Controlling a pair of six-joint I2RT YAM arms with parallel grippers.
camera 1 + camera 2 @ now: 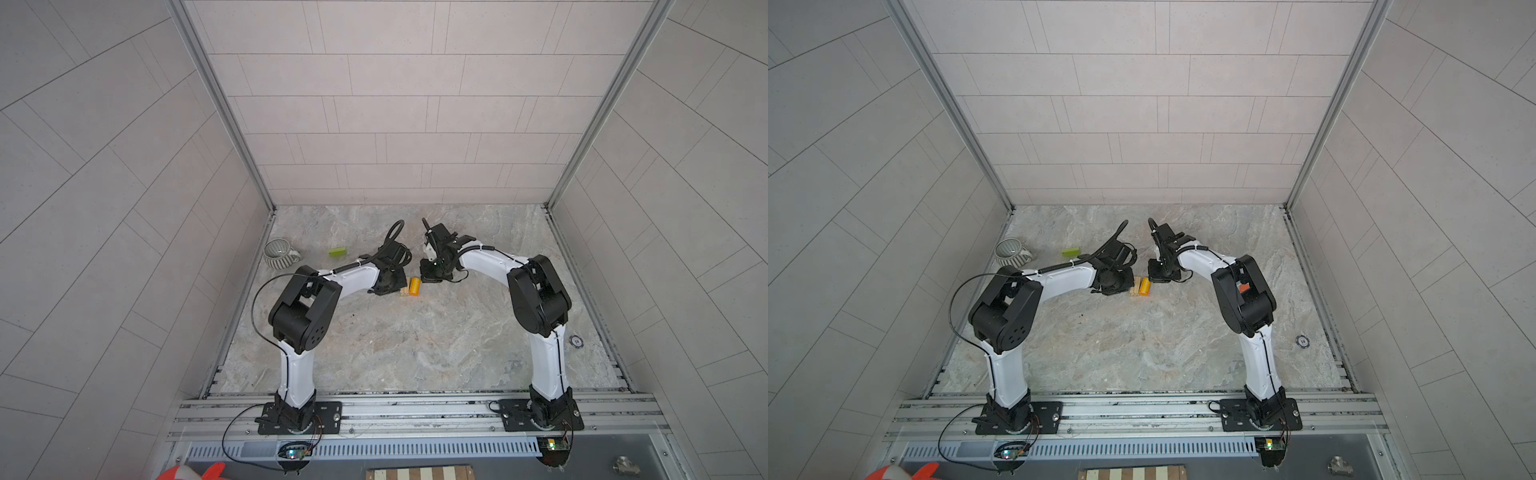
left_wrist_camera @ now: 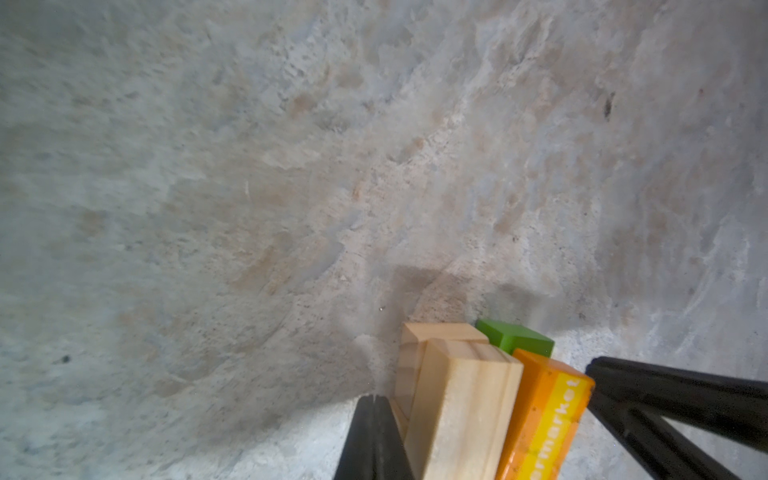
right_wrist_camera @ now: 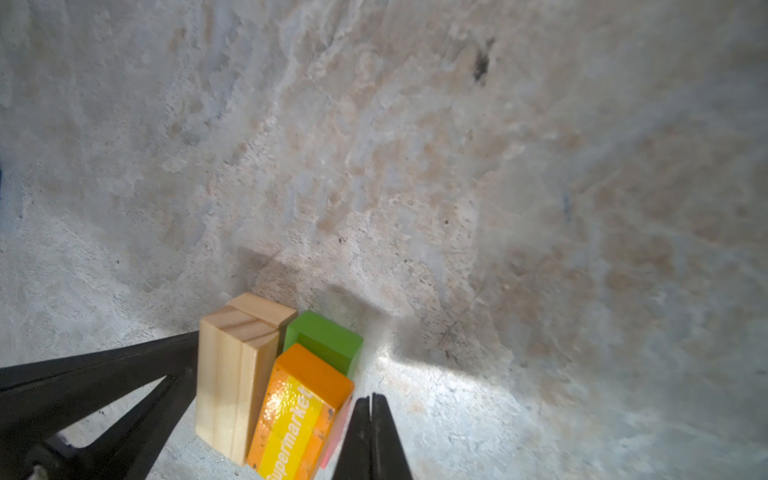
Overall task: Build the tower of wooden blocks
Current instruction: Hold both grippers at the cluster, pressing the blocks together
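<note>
With jaws pressed together, the left end effector [image 2: 374, 403] and right end effector [image 3: 370, 401] are flanking the tan, orange and green wooden block cluster [image 3: 232, 374], seemingly squaring it.

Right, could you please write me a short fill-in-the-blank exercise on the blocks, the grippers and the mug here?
1. The word printed along the yellow stripe of the orange block is ____.
2. The left gripper and the right gripper flank the block cluster, each with its jaws ____.
3. In both top views, the lone block lying nearest the grey ribbed mug is coloured ____.
Missing words: supermarket; shut; green.
</note>
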